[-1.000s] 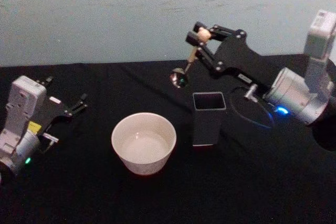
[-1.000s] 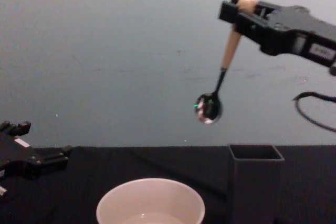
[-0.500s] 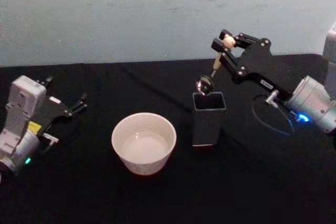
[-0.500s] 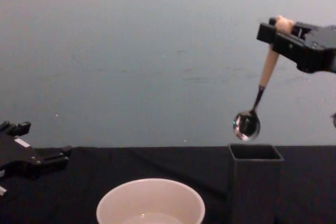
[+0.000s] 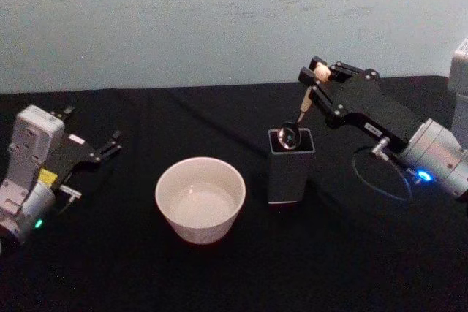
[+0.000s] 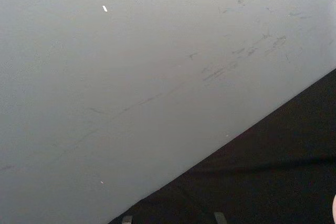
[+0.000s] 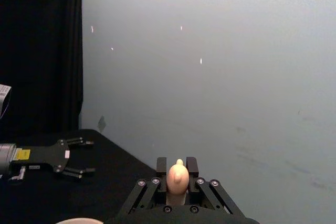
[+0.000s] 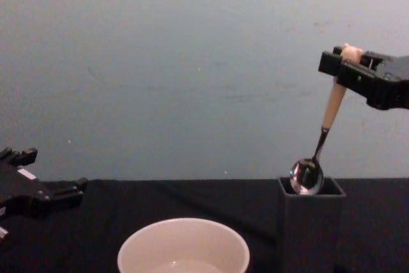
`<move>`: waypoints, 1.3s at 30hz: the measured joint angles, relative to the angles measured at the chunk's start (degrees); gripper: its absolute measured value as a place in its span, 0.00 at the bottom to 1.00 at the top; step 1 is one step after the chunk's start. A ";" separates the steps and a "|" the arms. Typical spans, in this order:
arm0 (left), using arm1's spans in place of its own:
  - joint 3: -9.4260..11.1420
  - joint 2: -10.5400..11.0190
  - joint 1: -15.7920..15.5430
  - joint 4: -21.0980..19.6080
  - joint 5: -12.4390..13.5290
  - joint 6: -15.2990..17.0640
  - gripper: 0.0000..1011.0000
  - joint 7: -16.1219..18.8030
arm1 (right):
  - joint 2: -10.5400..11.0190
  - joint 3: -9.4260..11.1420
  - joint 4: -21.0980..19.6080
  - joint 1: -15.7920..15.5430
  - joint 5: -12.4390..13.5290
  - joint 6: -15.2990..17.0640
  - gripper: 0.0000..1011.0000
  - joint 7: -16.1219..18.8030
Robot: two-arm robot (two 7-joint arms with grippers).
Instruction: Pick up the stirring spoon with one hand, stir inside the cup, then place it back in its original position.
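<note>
One gripper does the work: the right gripper (image 5: pixel 319 74), reaching in from the right toward the far side of the table, is clenched on the small stirring spoon (image 5: pixel 300 109), which has a shiny metal bowl and a pale beige handle. The grip sits high on the handle, just under the little animal-head knob (image 7: pixel 177 173). That probably lets the long neck hang free and keeps the black jaws well above the container walls.

The spoon (image 8: pixel 326 129) hangs bowl-down and tilts slightly, its knob leaning right. Its bowl is at the open top of the dark grey, square-sided upright holder (image 5: pixel 291 173), about level with the rim. Whether it touches a wall I cannot tell. From this alone the spoon could be either leaving its resting place or going back into it.

Just left of the holder and a little nearer stands the wide, round, cream-white cup (image 5: pixel 199 199). The two are close, so a carry between them would likely be short.

The left gripper (image 5: pixel 110 144) is parked at the far left above the black tablecloth (image 5: pixel 351 268), its fingers spread and empty, well clear of the working arm's path.
</note>
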 joint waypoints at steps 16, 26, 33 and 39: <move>0.00 0.00 0.00 0.00 0.00 0.00 0.99 0.00 | -2.46 -0.89 1.01 -1.82 0.62 6.19 0.21 -5.06; 0.00 0.00 0.00 0.00 0.00 0.00 0.99 0.00 | -4.30 -1.51 3.57 -1.96 0.31 7.67 0.21 -6.93; 0.00 0.00 0.00 0.00 0.00 0.00 0.99 0.00 | -5.32 -1.82 5.64 -1.62 -0.93 7.57 0.21 -7.52; 0.00 0.00 0.00 0.00 0.00 0.00 0.99 0.00 | -5.85 -1.84 6.56 -1.61 -1.69 7.42 0.21 -7.80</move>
